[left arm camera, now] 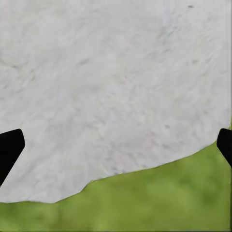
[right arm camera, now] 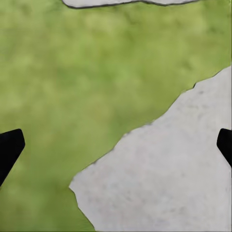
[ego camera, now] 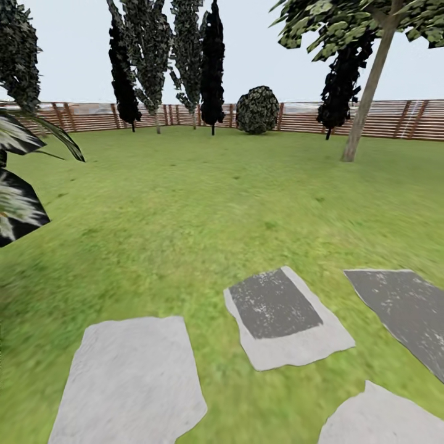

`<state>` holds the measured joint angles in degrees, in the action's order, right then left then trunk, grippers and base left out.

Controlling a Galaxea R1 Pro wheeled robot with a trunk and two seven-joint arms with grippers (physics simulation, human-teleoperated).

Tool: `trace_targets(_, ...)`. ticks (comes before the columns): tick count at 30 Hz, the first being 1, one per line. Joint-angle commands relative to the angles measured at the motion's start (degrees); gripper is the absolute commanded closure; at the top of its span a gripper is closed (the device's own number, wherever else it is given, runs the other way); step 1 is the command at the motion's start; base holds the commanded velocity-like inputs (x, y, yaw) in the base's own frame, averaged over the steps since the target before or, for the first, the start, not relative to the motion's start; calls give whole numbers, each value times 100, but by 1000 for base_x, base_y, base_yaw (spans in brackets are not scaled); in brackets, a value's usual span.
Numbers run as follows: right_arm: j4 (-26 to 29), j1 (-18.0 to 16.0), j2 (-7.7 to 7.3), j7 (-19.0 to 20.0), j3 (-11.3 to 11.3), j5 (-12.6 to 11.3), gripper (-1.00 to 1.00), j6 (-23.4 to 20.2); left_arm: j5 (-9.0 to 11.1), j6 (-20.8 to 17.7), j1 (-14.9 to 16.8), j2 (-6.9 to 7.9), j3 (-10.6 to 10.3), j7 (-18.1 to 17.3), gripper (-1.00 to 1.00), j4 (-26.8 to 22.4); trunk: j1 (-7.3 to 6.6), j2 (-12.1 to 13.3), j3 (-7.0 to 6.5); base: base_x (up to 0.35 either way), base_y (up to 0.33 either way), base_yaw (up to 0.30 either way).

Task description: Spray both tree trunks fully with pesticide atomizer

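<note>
The pesticide atomizer is out of view. In the head view one tree with a thick, leaning pale grey-brown trunk (ego camera: 368, 92) stands at the far right of the lawn, in front of the fence, with its green crown at the frame's top. My left gripper (left arm camera: 116, 145) is open, its black fingertips (left arm camera: 9, 147) wide apart over a pale grey stone slab (left arm camera: 111, 87), nothing between them. My right gripper (right arm camera: 116, 145) is open too, hanging over grass and the edge of a stone slab (right arm camera: 164, 174), holding nothing.
Several flat stepping stones (ego camera: 280, 317) lie in the grass close in front. A brown slat fence (ego camera: 308, 117) closes the far side, with dark cone-shaped trees (ego camera: 213, 68) and a round bush (ego camera: 257, 110) before it. Broad leaves (ego camera: 18, 185) reach in at the left.
</note>
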<state>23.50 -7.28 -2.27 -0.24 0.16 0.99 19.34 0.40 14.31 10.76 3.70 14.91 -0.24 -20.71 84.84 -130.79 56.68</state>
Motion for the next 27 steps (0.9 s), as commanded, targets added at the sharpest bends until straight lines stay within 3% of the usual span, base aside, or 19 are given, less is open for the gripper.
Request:
trace_targets(1,-3,-2,-1,-3,1,12,-100,17,4,19,5,-1,12,-3,-100,6,2,-2,5,338,-128,245)
trace_targets(16,-3,-2,-2,-3,1,14,-100,17,4,19,5,7,12,-3,-100,4,2,-2,5,338,-128,235)
trace_targets(23,-3,-2,0,-3,1,14,-100,17,4,19,5,7,12,-3,-100,1,2,-2,5,338,-128,29)
trace_targets(27,-2,-2,0,-3,1,10,-100,17,4,19,5,7,131,-8,-100,-2,2,-2,5,338,-126,1)
